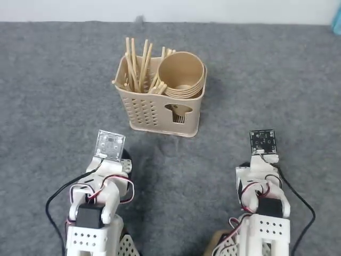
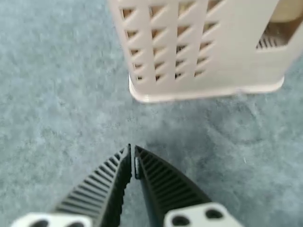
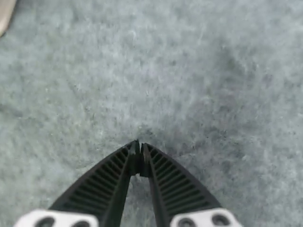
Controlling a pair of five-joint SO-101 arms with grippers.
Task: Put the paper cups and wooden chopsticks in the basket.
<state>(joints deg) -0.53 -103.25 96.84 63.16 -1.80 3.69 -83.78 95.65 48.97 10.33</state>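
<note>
Already the light, crushable paper cups (image 1: 181, 73) and stiff, slim wooden chopsticks (image 1: 137, 63) stand in the basket (image 1: 160, 114) on the desk (image 1: 58, 85), best pinched gently at rim or mid-shaft, while the fingers of the left gripper (image 2: 132, 151) and right gripper (image 3: 139, 144) sit closed and empty.

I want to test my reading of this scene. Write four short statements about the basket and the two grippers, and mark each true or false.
1. The paper cups are stacked inside the basket. True.
2. The wooden chopsticks lie outside the basket. False: they stand in it, beside the cups.
3. The left gripper holds a cup. False: its jaws are shut on nothing.
4. The right gripper has its jaws shut. True.
</note>
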